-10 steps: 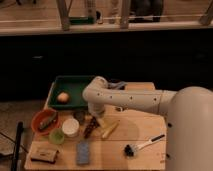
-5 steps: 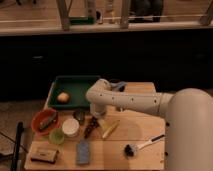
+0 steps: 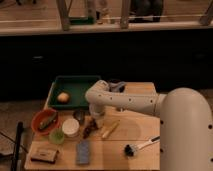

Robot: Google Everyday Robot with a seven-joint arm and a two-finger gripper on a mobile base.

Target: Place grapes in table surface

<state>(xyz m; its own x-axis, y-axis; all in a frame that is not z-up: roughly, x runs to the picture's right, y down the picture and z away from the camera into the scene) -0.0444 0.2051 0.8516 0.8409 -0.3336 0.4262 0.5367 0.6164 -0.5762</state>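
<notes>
The grapes are a small dark reddish-brown bunch lying on the light tan wooden table surface, just right of the white cup. My gripper points down from the white arm, directly above and touching or almost touching the top end of the grapes. The wrist hides the contact.
A dark green tray with a round yellowish fruit stands at the back left. An orange bowl, a small green cup, a metal cup, a blue sponge, a brown block, a pale yellow elongated item and a black-headed brush lie around.
The arm's elbow has sunk a little and the wrist has shifted slightly over the grapes. The grapes stay in about the same spot on the table.
</notes>
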